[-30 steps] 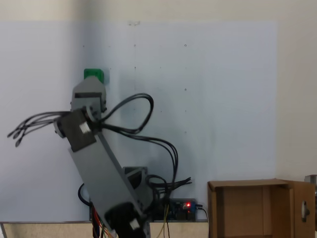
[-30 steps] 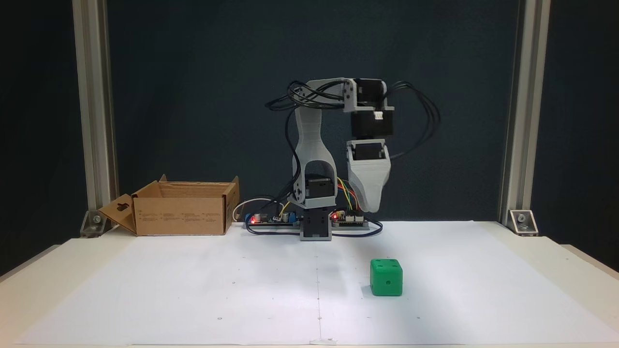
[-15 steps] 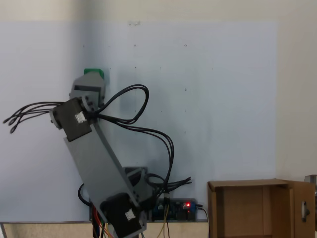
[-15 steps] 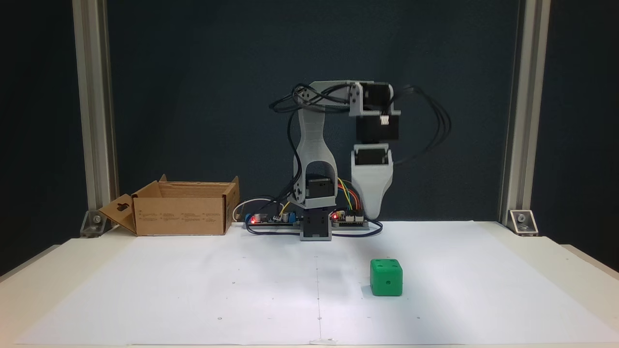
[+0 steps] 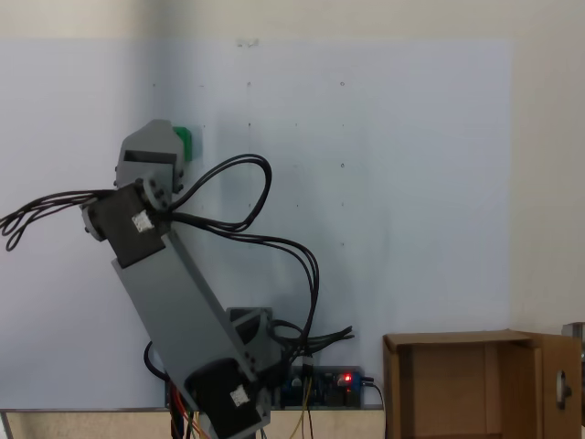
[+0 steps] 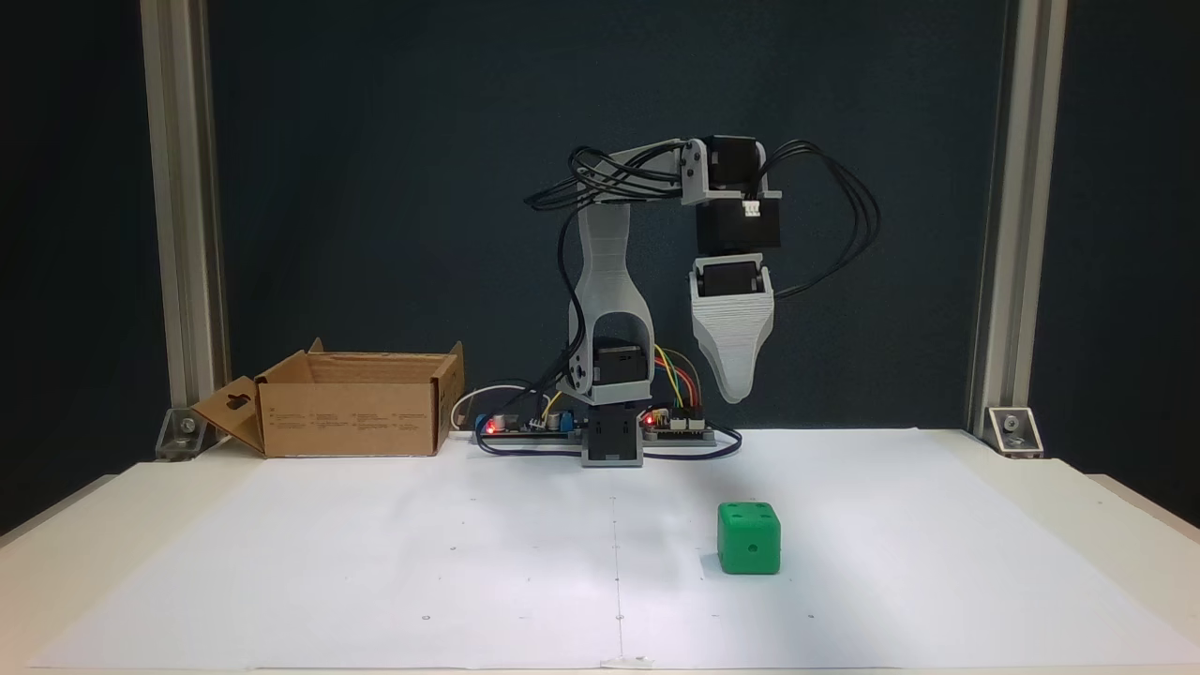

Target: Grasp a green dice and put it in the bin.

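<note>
The green dice [image 6: 749, 537] sits flat on the white paper sheet [image 6: 375, 562] that covers the table. In a fixed view from the front it lies a little right of the sheet's middle line, about halfway between the near edge and the far edge. From above [image 5: 184, 142], just a bit of green peeks out beside the arm.

The gripper [image 6: 733, 389] hangs high in the air, pointing down, well above the dice and closer to the near edge of the sheet. Only one grey tip shows, so whether the claw is apart or together cannot be told.

What could go wrong: if the claw comes down while it is together, or a bit off to one side, it would probably bump the dice and push it away. If it pinches the dice by its corners, the dice may twist and pop out. The bin [image 6: 352, 401] stands at the far left corner of the sheet, well apart from the dice, so a weak hold could drop the dice on the way.

The dice is a cube, so it has no long side. One flat face looks at the front camera, showing one pip. The top face seems to show about three pips.
</note>
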Robot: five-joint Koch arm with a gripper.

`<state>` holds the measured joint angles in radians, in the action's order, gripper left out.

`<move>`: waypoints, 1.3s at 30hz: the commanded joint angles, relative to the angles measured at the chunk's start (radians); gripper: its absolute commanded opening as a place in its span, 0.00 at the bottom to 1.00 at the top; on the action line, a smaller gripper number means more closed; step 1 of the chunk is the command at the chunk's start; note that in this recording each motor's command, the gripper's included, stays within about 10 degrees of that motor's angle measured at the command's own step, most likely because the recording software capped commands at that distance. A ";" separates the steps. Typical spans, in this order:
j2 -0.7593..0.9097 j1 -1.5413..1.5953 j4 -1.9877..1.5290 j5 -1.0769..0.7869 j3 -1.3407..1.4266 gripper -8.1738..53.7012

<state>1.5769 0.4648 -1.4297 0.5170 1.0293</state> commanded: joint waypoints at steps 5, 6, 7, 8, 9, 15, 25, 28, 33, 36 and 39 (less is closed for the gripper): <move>-0.071 0.003 0.086 0.069 -0.061 0.83; -0.087 0.002 0.097 0.069 -0.061 0.83; -0.107 -0.002 0.107 0.069 -0.061 0.83; -0.118 -0.005 0.118 0.069 -0.061 0.83; -0.133 -0.005 0.129 0.069 -0.061 0.83; -0.190 -0.009 0.212 0.069 -0.061 0.81; -0.308 -0.029 0.244 0.067 -0.061 0.82; -0.328 -0.040 0.244 0.067 -0.061 0.82; -0.328 -0.051 0.241 0.067 -0.061 0.82; -0.331 -0.052 0.241 0.067 -0.061 0.82; -0.342 -0.052 0.241 0.067 -0.061 0.82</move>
<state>1.2318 0.4126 -1.2134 0.5231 1.0293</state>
